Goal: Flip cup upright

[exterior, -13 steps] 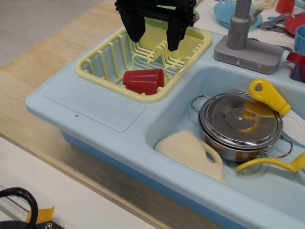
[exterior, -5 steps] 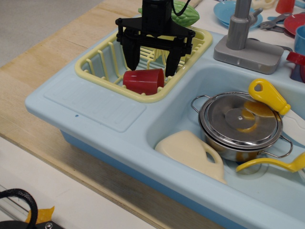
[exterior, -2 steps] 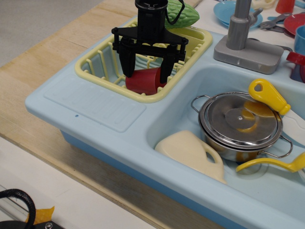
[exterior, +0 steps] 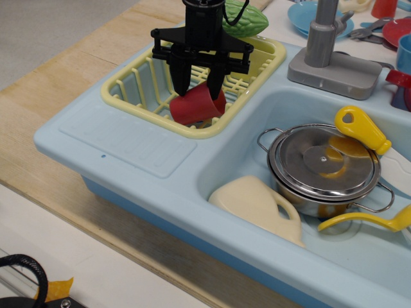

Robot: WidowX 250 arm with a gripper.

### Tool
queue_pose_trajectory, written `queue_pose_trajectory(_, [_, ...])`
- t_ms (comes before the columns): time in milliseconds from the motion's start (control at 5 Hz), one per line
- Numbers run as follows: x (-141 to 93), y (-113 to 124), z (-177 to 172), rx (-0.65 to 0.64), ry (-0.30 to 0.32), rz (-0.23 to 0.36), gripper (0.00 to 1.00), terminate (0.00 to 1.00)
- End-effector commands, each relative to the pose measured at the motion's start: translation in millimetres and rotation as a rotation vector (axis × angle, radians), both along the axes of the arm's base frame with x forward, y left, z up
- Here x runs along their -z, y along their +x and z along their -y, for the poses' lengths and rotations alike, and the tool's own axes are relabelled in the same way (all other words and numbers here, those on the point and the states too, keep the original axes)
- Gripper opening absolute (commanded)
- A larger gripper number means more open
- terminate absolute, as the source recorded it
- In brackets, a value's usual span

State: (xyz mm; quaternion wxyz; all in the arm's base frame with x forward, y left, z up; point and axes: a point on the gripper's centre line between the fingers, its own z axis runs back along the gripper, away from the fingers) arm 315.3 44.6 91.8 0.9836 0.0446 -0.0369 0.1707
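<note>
The red cup [exterior: 196, 108] lies in the yellow dish rack [exterior: 131, 96] near its front right corner, tilted with its right end raised. My black gripper [exterior: 198, 86] comes straight down on it from above. Its two fingers have closed against the upper part of the cup, one on each side. The lower left part of the cup still rests on the rack floor.
The rack sits in the light blue sink unit [exterior: 122, 144]. The basin to the right holds a steel pot with lid [exterior: 324, 165], a cream jug [exterior: 257, 204] and yellow utensils [exterior: 361, 128]. A grey faucet [exterior: 324, 45] stands behind, and a green toy [exterior: 249, 19] lies behind the rack.
The gripper came down over the lying cup and its fingers closed in on it. The cup has tipped, with its right end lifted.
</note>
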Motion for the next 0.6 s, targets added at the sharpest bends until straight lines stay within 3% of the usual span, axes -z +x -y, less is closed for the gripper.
queue_pose_trajectory(0, [-18,-3,-13,-0.018,0.027,0.037,0.0,0.0])
queue_pose_trajectory(400, [-33,-6,-26,-0.02,0.042,0.062,0.0,0.0])
